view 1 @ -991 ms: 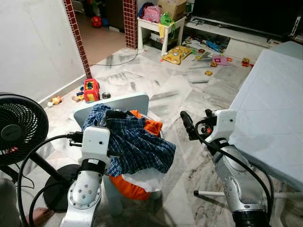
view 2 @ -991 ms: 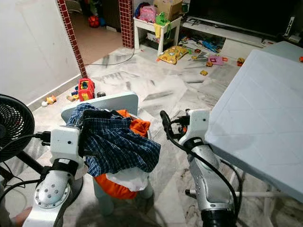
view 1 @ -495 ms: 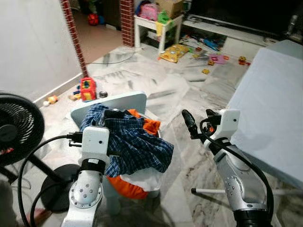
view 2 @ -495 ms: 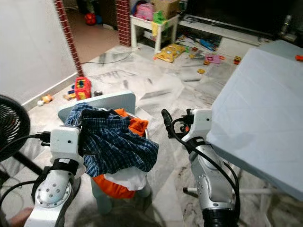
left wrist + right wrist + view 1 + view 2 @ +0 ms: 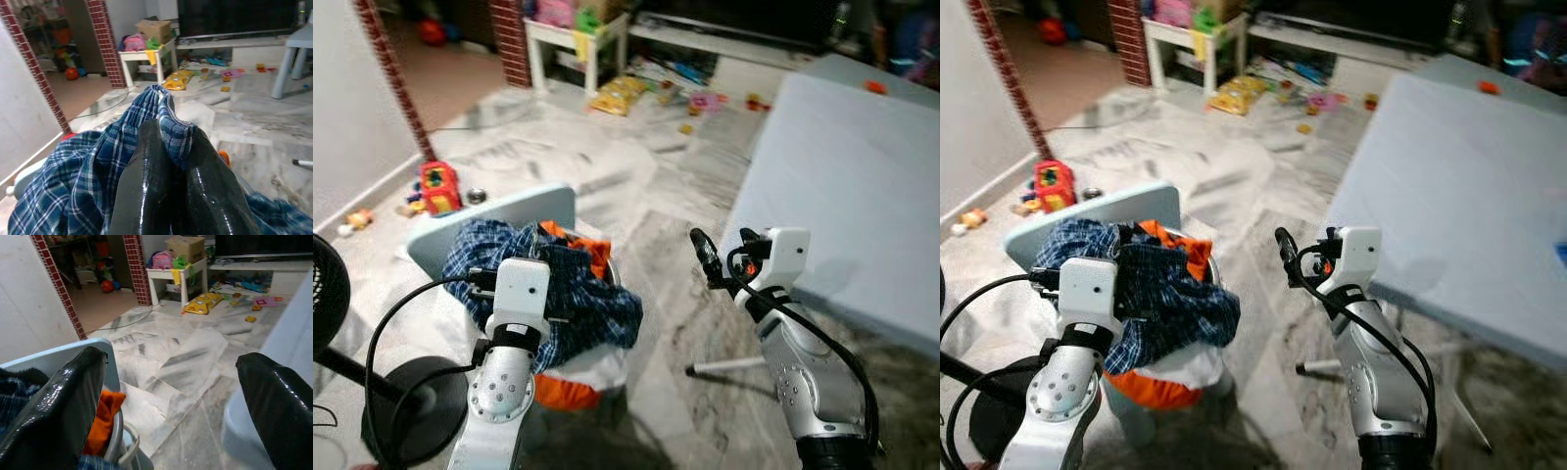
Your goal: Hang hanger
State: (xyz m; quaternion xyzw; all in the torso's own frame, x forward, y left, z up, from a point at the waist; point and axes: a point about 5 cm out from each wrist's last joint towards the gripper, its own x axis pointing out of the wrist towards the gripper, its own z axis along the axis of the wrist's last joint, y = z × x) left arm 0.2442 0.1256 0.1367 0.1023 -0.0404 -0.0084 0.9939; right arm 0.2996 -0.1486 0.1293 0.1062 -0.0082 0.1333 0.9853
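Here, soft plaid shirt [image 5: 98,181] in left tool [image 5: 168,196].

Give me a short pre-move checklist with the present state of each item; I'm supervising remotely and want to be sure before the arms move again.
1. Left gripper has a hold: ok. Its fingers are shut on the blue plaid shirt.
2. Right gripper free: ok. Its fingers are open with nothing between them, held between the laundry basket and the white table.
3. Shirt free of the pile: not ok. It drapes over the orange garment and white cloth in the basket.
4. Hanger located: not ok. None can be made out.
5. Path: not ok. Toys are scattered on the marble floor, and a black fan stands at the robot's left.
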